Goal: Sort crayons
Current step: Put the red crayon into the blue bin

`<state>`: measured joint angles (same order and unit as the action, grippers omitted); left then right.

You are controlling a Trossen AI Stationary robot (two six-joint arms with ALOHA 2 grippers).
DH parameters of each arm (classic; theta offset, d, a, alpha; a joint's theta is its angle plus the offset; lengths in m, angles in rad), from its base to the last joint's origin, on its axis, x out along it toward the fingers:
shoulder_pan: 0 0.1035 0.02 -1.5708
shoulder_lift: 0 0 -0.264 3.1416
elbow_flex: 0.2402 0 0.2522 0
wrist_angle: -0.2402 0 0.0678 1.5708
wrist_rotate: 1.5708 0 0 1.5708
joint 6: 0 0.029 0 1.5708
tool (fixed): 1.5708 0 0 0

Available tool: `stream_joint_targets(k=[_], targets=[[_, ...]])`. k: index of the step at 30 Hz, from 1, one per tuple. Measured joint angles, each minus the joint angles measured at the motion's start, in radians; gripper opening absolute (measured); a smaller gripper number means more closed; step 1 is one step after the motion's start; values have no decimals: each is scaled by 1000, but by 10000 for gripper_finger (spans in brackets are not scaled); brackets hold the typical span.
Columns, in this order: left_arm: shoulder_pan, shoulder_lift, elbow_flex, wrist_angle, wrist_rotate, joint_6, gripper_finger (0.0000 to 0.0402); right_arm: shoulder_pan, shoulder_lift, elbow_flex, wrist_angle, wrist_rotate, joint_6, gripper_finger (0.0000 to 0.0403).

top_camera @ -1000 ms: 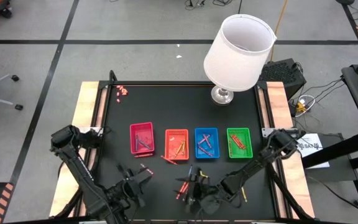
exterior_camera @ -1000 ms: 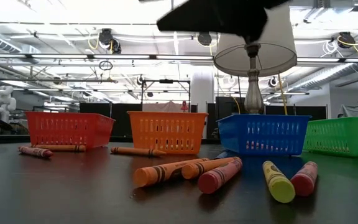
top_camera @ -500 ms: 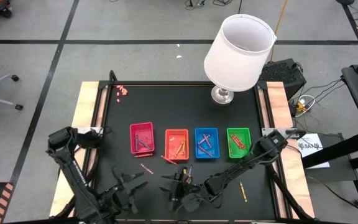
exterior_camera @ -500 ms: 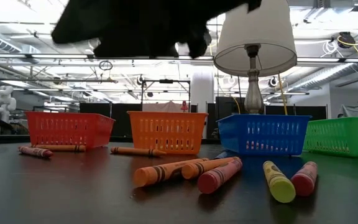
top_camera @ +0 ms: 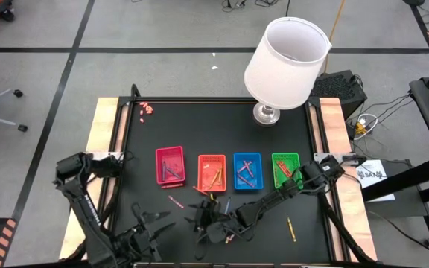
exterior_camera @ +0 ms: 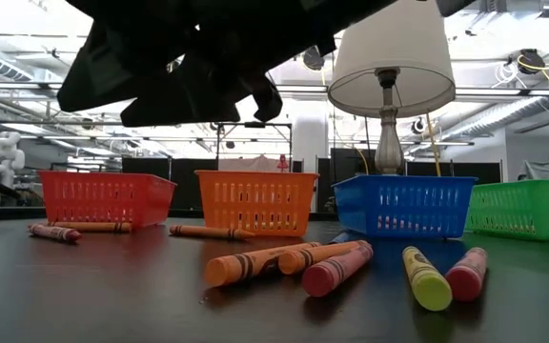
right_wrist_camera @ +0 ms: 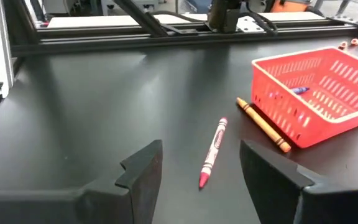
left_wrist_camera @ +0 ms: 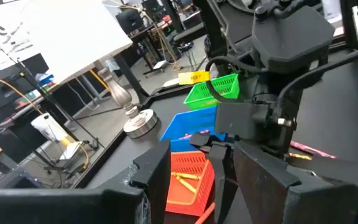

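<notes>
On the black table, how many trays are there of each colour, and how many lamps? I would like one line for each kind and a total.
Red tray: 1
Orange tray: 1
Blue tray: 1
Green tray: 1
Lamp: 1
Total: 5

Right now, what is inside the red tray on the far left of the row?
The red tray holds a blue crayon lying on its floor. The near wall hides part of the floor, so more crayons may lie there unseen.
</notes>
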<state>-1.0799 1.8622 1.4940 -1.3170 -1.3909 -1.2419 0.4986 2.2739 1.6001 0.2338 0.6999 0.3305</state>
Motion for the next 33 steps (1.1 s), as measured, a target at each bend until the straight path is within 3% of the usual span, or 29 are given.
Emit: stream_joint_targets(k=[9,26,33], targets=[[32,0,0,1,3,1,173,-22,22,1,4,-18,10,202],[37,0,0,4,8,0,173,-84,160,0,198,-120,-21,201],[37,0,0,9,11,0,173,-93,164,0,182,-129,-56,201]])
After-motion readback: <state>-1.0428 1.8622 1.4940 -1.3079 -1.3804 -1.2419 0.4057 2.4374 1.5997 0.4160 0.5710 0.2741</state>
